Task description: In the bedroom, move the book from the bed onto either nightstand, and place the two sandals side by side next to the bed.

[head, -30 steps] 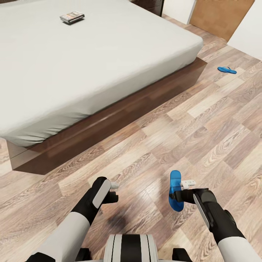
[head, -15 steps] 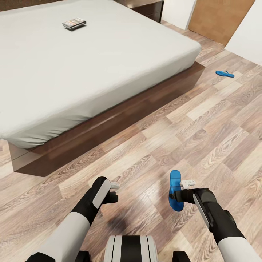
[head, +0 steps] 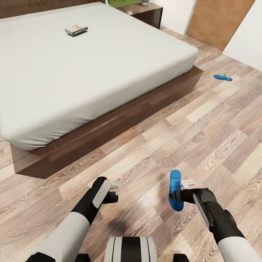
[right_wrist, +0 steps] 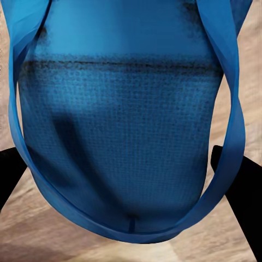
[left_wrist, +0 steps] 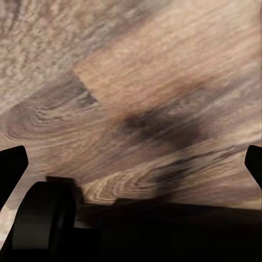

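Holding one blue sandal [head: 175, 190] up off the wood floor [head: 203, 138]: right end effector [head: 179, 192], clamped on it near the strap. Up close in the right wrist view, same sandal [right_wrist: 125, 120], big and blue, with dark fingers [right_wrist: 240, 191] at both sides of it. Hanging low over bare floor, left end effector [head: 113, 191], nothing in it; fingers look spread far apart in the left wrist view, though only the tips [left_wrist: 12, 166] show at the edges, so probably open. Lying flat on the floor past the foot corner of the bed [head: 91, 69], well apart from it, second sandal [head: 222, 77]. Resting on the off-white mattress near the headboard end, small book [head: 76, 29]. Standing beside the far corner of the bed, dark nightstand [head: 145, 11], next to a brown door [head: 218, 18].
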{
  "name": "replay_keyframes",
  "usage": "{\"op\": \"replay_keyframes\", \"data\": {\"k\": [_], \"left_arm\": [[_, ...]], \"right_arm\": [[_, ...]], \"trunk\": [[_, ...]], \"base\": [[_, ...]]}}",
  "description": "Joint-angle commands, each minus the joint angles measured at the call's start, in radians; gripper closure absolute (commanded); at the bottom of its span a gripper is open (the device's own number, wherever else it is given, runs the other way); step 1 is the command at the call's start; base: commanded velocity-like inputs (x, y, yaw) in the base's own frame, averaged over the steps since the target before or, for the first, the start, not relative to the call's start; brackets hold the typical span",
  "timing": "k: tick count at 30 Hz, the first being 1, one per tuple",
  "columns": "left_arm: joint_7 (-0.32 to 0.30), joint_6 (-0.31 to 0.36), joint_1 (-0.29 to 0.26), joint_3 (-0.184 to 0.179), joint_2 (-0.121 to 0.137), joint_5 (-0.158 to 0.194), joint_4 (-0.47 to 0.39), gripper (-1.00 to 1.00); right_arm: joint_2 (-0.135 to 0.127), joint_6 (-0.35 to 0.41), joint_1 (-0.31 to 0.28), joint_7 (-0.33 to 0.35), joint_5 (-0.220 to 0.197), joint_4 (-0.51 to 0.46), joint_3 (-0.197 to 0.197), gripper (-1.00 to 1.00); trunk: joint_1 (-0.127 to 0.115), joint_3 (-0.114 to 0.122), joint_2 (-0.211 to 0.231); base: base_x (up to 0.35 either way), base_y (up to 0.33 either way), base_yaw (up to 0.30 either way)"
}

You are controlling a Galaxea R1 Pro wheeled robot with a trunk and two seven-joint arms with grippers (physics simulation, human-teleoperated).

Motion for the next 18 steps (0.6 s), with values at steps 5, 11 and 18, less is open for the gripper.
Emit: {"op": "replay_keyframes", "data": {"k": [5, 11, 18], "left_arm": [[0.010, 0.002, 0.000, -0.001, 0.000, 0.009, -0.001, -1.00], [0.012, 0.000, 0.000, -0.001, 0.000, 0.008, -0.001, -1.00], [0.012, -0.001, 0.000, -0.001, 0.000, 0.008, -0.003, -1.00]], "right_arm": [[0.000, 0.004, 0.000, 0.007, 0.008, -0.001, 0.000, 1.00], [0.000, 0.007, 0.000, 0.007, 0.009, -0.001, 0.001, 1.00], [0.001, 0.008, 0.000, 0.006, 0.011, -0.002, 0.001, 1.00]], "trunk": [[0.000, 0.008, 0.000], [0.000, 0.017, 0.000], [0.000, 0.029, 0.000]], "base": [[0.000, 0.000, 0.000], [0.000, 0.000, 0.000], [0.000, 0.000, 0.000]]}}
